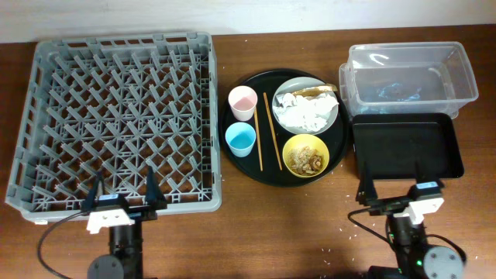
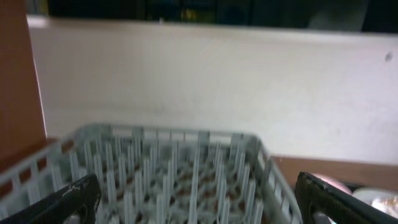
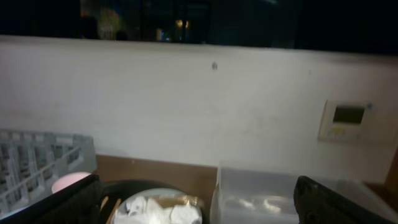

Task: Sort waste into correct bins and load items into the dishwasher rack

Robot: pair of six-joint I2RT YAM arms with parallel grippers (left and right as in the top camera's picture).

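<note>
The grey dishwasher rack [image 1: 116,116] [image 2: 174,168] fills the left side and holds nothing. On a round black tray [image 1: 249,167] stand a pink cup [image 1: 242,102], a blue cup [image 1: 240,139], two chopsticks [image 1: 271,128], a grey plate [image 1: 293,87] carrying crumpled napkins [image 1: 306,112] [image 3: 155,211] and a brown wrapper [image 1: 319,91], and a yellow bowl [image 1: 288,151] of crumbly leftovers [image 1: 306,160]. A clear tub [image 1: 465,77] [image 3: 261,193] and a shallow black tray [image 1: 407,147] sit at the right. My left gripper [image 1: 125,190] [image 2: 199,205] hovers open over the rack's near wall. My right gripper [image 1: 399,192] [image 3: 199,208] stands open at the black tray's near edge.
Brown wooden table surface [image 1: 287,232] lies between the two arms at the front. A white wall [image 3: 186,106] rises behind the table, with a small thermostat panel [image 3: 344,120] on it. Small crumbs dot the table near the right arm.
</note>
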